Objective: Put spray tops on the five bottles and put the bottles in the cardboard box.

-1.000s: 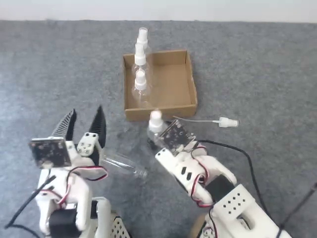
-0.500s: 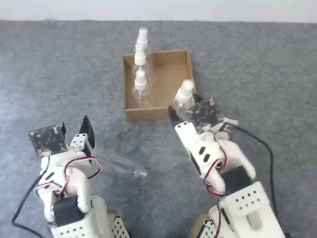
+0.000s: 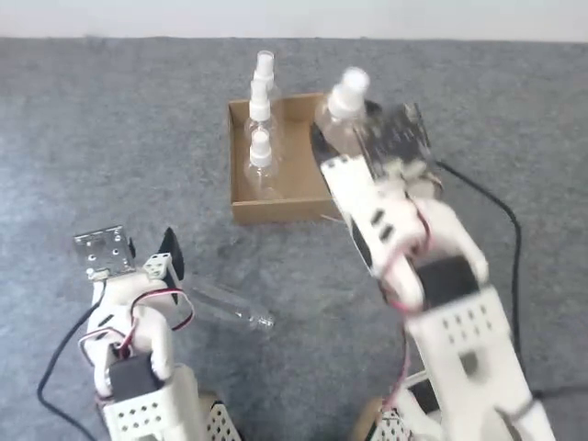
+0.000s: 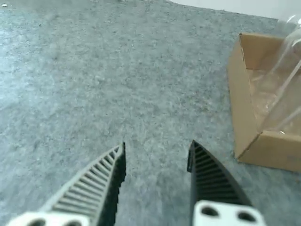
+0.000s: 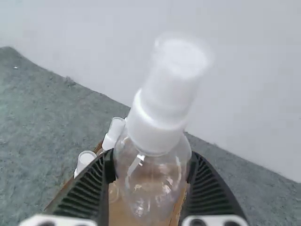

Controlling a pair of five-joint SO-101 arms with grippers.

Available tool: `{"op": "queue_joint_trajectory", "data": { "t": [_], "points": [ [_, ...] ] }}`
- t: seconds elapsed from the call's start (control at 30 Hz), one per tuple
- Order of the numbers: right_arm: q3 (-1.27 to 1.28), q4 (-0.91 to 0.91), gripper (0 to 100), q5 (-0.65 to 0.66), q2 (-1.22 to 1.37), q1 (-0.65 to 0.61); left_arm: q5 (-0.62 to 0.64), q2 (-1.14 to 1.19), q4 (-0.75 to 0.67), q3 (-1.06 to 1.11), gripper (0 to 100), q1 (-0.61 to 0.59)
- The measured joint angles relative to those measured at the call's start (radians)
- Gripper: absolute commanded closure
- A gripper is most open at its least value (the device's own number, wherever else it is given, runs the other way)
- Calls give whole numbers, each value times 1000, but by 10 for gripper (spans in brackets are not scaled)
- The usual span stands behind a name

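Observation:
My right gripper (image 3: pixel 342 136) is shut on a clear bottle (image 3: pixel 333 121) with a white spray top (image 3: pixel 350 85), held upright over the right side of the cardboard box (image 3: pixel 303 197). In the right wrist view the bottle (image 5: pixel 149 181) sits between the black fingers (image 5: pixel 87 190). Three capped bottles (image 3: pixel 260 152) stand in a row along the box's left side. A clear bottle without a top (image 3: pixel 230 308) lies on the carpet by my left arm. My left gripper (image 3: pixel 167 254) (image 4: pixel 157 150) is open over bare carpet, left of the box (image 4: pixel 244 94).
Grey carpet (image 3: pixel 110 138) covers the table. A black cable (image 3: pixel 501 230) runs along the right arm. The white caps of the boxed bottles (image 5: pixel 113 134) show behind the held bottle. Open carpet lies left and right of the box.
The right arm has lifted the capped bottle from the carpet in front of the box up and forward over the box. The left arm has come down closer to the carpet.

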Motion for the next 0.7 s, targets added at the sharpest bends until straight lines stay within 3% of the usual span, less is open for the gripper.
{"op": "queue_joint_trajectory", "data": {
  "t": [0.33, 0.5, 0.7],
  "points": [
    [-311, -5, 989, -8, 526, 46, 0, 0, -84, 49, 793, 0],
    [-362, -120, 991, -120, 704, 92, -2, 0, -84, 49, 793, 0],
    [-362, -310, 991, -133, 862, 100, -2, 0, -84, 49, 793, 0]
  ]
}}
